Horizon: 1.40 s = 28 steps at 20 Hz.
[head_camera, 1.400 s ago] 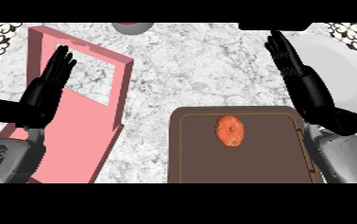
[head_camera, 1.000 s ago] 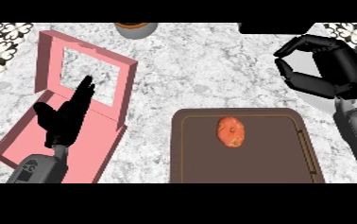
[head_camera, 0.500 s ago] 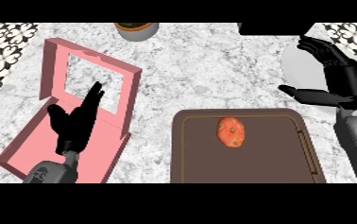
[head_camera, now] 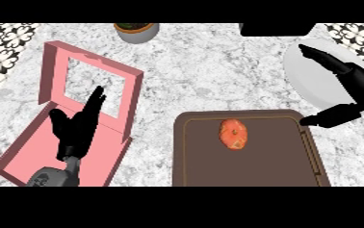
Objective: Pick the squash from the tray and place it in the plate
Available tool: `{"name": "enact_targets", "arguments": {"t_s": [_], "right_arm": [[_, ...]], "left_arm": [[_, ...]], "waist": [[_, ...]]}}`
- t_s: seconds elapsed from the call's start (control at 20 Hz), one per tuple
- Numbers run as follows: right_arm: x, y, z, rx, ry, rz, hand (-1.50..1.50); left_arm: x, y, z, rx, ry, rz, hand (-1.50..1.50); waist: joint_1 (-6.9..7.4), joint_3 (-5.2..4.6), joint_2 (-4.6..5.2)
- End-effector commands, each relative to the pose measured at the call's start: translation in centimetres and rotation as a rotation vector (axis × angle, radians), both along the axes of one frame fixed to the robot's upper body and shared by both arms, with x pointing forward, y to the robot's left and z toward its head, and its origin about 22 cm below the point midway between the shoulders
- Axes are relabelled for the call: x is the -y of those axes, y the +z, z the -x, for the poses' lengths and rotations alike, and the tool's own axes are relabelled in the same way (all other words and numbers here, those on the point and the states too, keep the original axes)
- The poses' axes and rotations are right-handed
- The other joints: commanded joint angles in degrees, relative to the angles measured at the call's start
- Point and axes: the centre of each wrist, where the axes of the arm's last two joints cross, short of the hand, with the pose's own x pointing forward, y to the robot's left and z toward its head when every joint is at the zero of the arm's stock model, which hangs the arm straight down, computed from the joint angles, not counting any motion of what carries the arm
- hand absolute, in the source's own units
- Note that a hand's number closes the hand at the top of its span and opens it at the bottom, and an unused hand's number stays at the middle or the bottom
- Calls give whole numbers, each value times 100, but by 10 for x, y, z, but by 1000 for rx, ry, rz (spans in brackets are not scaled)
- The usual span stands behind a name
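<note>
- The squash [head_camera: 234, 134], orange-red and oval, lies on the brown tray [head_camera: 277, 162], in the upper middle of its floor. Nothing touches it.
- The tray sits on the marbled grey-white worktop [head_camera: 206, 73] at the lower right of the head view. A raised rim runs round its flat floor.
- The white plate [head_camera: 305, 78] lies at the right edge of the view, up and to the right of the tray. Part of it is cut off by that edge.
- The right robot hand [head_camera: 335, 67] comes in from the right edge and is spread wide, holding nothing. Its fingers stretch up and left across the plate, and its thumb [head_camera: 328, 117] points left, just beside the tray's upper right corner. Whether the fingers touch the plate cannot be told. The hand is well apart from the squash.
- The left robot hand [head_camera: 77, 128] shows at the lower left with its fingers straight and close together, pointing up and slightly right. It holds nothing and shows in front of the pink box [head_camera: 107, 155].
- The pink box lies open on the left part of the worktop. It has 1 flat base below and 1 lid above with a rectangular window, through which the worktop shows.
- A grey pot [head_camera: 136, 33] with a dark filling stands at the top edge, between the box and a black object [head_camera: 274, 29] at the upper right.
- Black-and-white patterned tiles [head_camera: 16, 37] show at the upper left corner.
</note>
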Motion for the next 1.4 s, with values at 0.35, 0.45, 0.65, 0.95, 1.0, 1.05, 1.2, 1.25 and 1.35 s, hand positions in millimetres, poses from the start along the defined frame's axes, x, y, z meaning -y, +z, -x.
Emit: {"name": "enact_targets", "arguments": {"t_s": [0.35, 0.45, 0.65, 0.95, 1.0, 1.05, 1.2, 1.25, 1.35], "right_arm": [[-74, 7, 19, -134, 68, 339, -150], [-94, 12, 19, -124, 68, 353, -150], [-111, 11, 33, -134, 27, 386, -150], [-122, -29, 58, -232, 45, 444, -150], [-119, -29, 48, -255, 60, 445, -150], [-126, -27, 38, -252, 52, 447, -150], [-128, -28, 52, -251, 75, 449, -150], [-146, -24, 55, -243, 68, 422, -150], [-145, -43, 56, -241, 75, 440, -150]], "left_arm": [[16, -20, 29, -124, -18, 41, 0], [-7, -12, 9, -125, -15, 46, 0], [16, -15, 18, -129, -43, 49, 0], [-4, -17, 24, -141, -10, 65, 0], [8, -8, 15, -131, -49, 57, 0], [21, -28, 18, -133, -10, 53, 0], [23, -19, 24, -133, -40, 58, 0], [23, -33, 37, -135, -15, 60, 0], [18, -27, 17, -136, -20, 55, 0]], "waist": [[1, -55, 32], [-8, -57, 53], [-11, -55, 44], [-18, -53, 54], [3, -51, 62], [13, -53, 74], [2, -51, 56], [8, -53, 54], [10, -51, 66]]}}
